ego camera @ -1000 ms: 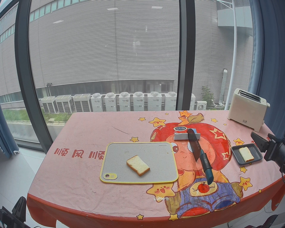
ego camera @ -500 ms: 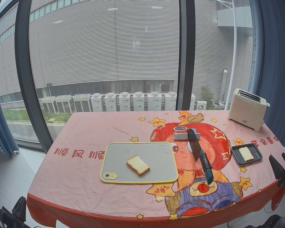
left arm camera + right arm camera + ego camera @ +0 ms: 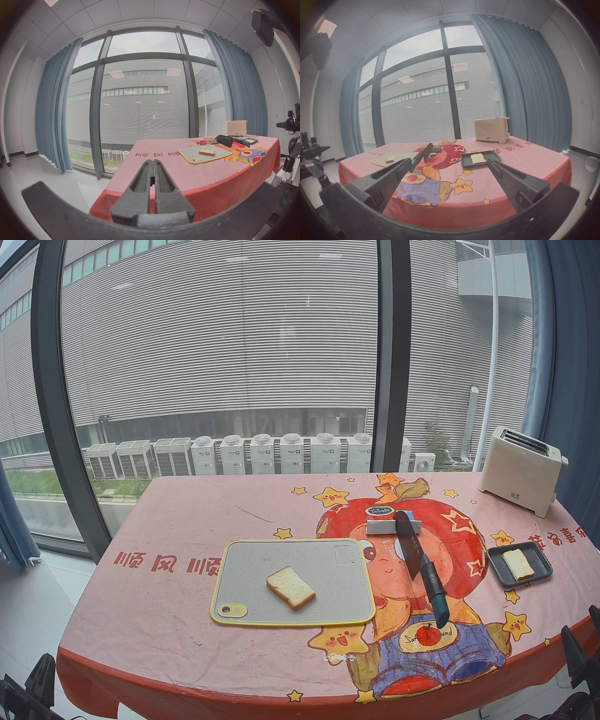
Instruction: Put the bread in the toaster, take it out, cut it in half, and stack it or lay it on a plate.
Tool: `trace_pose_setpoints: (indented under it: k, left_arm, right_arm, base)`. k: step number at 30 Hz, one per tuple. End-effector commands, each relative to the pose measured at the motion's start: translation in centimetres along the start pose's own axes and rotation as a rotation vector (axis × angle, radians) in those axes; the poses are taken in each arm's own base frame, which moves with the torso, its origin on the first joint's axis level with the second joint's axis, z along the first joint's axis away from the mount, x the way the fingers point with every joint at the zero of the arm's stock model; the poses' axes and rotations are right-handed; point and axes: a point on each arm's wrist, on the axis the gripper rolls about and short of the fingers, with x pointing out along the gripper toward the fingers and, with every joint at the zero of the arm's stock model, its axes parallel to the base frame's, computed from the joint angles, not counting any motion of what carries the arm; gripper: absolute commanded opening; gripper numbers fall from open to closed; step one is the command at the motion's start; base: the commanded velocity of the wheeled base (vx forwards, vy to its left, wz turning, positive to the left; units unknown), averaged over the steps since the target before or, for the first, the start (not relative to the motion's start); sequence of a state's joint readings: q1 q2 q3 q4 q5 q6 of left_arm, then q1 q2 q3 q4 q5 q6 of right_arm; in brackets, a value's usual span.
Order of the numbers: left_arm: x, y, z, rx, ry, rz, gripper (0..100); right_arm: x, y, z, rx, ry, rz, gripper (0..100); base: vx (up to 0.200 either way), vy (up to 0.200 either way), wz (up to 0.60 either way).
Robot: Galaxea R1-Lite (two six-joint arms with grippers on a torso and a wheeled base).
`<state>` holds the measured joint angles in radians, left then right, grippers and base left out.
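On the tabletop (image 3: pixel 187 509) the cutting board (image 3: pixel 250 577) lies left of centre, the toaster (image 3: pixel 522 470) at the far right, and the knife (image 3: pixel 425 568) between board and dark plate (image 3: pixel 497 565). One bread piece (image 3: pixel 290 587) lies slantwise on the board, probably nearer our left tool (image 3: pixel 153 164), fingers together. Our right tool (image 3: pixel 448 162), fingers apart, hangs nearer the plate's second piece (image 3: pixel 518 564).

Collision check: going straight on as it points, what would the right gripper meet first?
Likely the plate with the bread slice, framed ahead of the open right gripper; depth and height are unclear.
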<state>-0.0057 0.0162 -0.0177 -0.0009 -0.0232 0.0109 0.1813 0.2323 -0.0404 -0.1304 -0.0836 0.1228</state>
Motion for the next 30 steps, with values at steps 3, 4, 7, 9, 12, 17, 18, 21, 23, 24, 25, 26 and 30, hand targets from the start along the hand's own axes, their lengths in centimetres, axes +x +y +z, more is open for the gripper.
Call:
trace_pose_setpoints:
  k: [3, 4, 7, 9, 12, 17, 18, 21, 23, 24, 25, 26, 30]
  left_arm:
    - [0.0, 0.0, -0.5, 0.000, 0.001, 0.000, 0]
    - [0.0, 0.0, -0.5, 0.000, 0.001, 0.000, 0]
    - [0.0, 0.0, -0.5, 0.000, 0.001, 0.000, 0]
    - [0.0, 0.0, -0.5, 0.000, 0.001, 0.000, 0]
    - [0.0, 0.0, -0.5, 0.000, 0.001, 0.000, 0]
    - [0.0, 0.0, -0.5, 0.000, 0.001, 0.000, 0]
    - [0.0, 0.0, -0.5, 0.000, 0.001, 0.000, 0]
    - [0.0, 0.0, -0.5, 0.000, 0.001, 0.000, 0]
    - [0.0, 0.0, -0.5, 0.000, 0.001, 0.000, 0]
    - [0.0, 0.0, -0.5, 0.000, 0.001, 0.000, 0]
    - [0.0, 0.0, -0.5, 0.000, 0.001, 0.000, 0]
    - [0.0, 0.0, -0.5, 0.000, 0.001, 0.000, 0]
    - [0.0, 0.0, -0.5, 0.000, 0.001, 0.000, 0]
  right_arm:
    - [-1.0, -0.2, -2.2, -0.049, -0.015, 0.025, 100]
    - [-1.0, -0.2, -2.2, -0.051, -0.016, 0.025, 100]
    - [-1.0, -0.1, -2.2, -0.057, -0.017, 0.038, 100]
    - [-1.0, -0.1, -2.2, -0.071, -0.015, 0.039, 100]
    - [-1.0, -0.2, -2.7, -0.124, 0.034, 0.034, 100]
    - [-1.1, -0.1, -2.7, -0.123, 0.035, -0.004, 100]
    - [-1.1, -0.1, -2.7, -0.122, 0.031, -0.032, 100]
    - [-1.2, 0.1, -2.8, -0.128, 0.006, -0.121, 100]
    - [-1.4, 0.1, -2.9, -0.132, -0.017, -0.129, 100]
    - [-1.7, 0.1, -3.0, -0.134, -0.054, -0.104, 100]
    - [-1.7, 0.1, -3.0, -0.128, -0.061, -0.105, 100]
    - [-1.7, 0.1, -3.0, -0.126, -0.064, -0.105, 100]
    - [-1.7, 0.1, -3.0, -0.128, -0.063, -0.101, 100]
  base:
    - [0.000, 0.000, 0.00]
    - [0.000, 0.000, 0.00]
    - [0.000, 0.000, 0.00]
    - [0.000, 0.000, 0.00]
    - [0.000, 0.000, 0.00]
    - [0.000, 0.000, 0.00]
    - [0.000, 0.000, 0.00]
    - [0.000, 0.000, 0.00]
    - [0.000, 0.000, 0.00]
    - [0.000, 0.000, 0.00]
    - [0.000, 0.000, 0.00]
    - [0.000, 0.000, 0.00]
    - [0.000, 0.000, 0.00]
